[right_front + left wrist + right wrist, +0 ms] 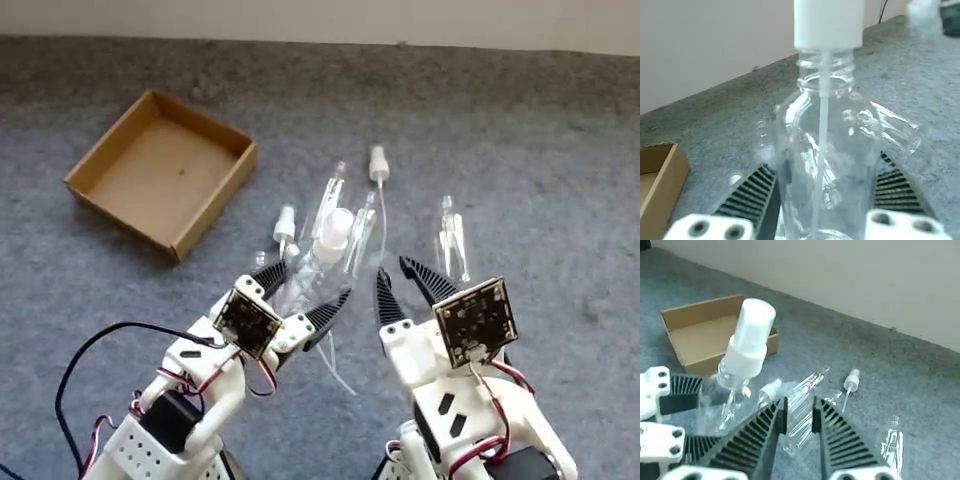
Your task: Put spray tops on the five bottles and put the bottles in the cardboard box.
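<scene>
My left gripper (pixel 305 285) is shut on a clear bottle (pixel 312 265), which it holds a little above the carpet. A white spray top (pixel 335 230) sits in the bottle's neck with its thin tube (pixel 821 130) running down inside; the neck threads (pixel 826 65) still show below the cap. The right gripper (pixel 392 267) stands just to the right of the bottle, open a little with nothing between its fingers (pixel 772 427). An empty cardboard box (pixel 215 210) lies at the far left. Loose spray tops (pixel 378 165) (pixel 285 222) and bare bottles (pixel 330 195) (pixel 452 240) lie beyond the grippers.
Grey carpet (pixel 560 150) covers the whole surface, with open room to the right and behind the box. A black cable (pixel 80 365) loops beside the left arm's base. A pale wall (pixel 865 280) borders the far edge.
</scene>
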`<action>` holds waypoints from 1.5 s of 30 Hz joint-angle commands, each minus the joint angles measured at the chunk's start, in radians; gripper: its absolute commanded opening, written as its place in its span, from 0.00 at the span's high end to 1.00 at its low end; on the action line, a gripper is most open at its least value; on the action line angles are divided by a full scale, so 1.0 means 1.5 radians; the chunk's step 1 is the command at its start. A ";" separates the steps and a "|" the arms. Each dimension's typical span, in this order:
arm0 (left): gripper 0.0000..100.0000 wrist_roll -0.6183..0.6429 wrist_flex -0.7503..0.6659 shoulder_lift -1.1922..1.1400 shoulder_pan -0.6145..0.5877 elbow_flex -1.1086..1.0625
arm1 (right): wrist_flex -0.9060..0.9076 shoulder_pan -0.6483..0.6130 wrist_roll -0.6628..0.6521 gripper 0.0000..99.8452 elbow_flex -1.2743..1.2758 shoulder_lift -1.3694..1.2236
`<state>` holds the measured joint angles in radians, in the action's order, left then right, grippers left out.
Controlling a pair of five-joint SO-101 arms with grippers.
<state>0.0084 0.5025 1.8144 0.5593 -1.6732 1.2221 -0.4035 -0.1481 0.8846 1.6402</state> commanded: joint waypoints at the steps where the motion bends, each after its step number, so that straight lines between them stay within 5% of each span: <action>1: 0.87 0.005 0.015 0.003 0.070 -0.014 | -0.042 0.016 -0.009 0.99 -0.003 0.007; 25: 0.87 0.004 0.026 0.004 0.094 -0.014 | -0.037 0.009 -0.006 0.99 -0.003 0.007; 32: 0.87 0.007 -0.011 0.005 0.013 -0.014 | -0.009 -0.109 -0.009 0.99 -0.004 0.007; 40: 0.87 0.007 -0.011 0.005 0.008 -0.014 | 0.015 -0.117 -0.010 0.99 -0.007 0.007; 45: 0.87 0.007 -0.010 0.005 0.016 -0.014 | 0.012 -0.095 -0.095 0.99 -0.009 0.007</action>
<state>0.0084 0.5117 1.8144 0.5808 -1.6732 1.2405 -0.5677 -0.1788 0.8846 1.6402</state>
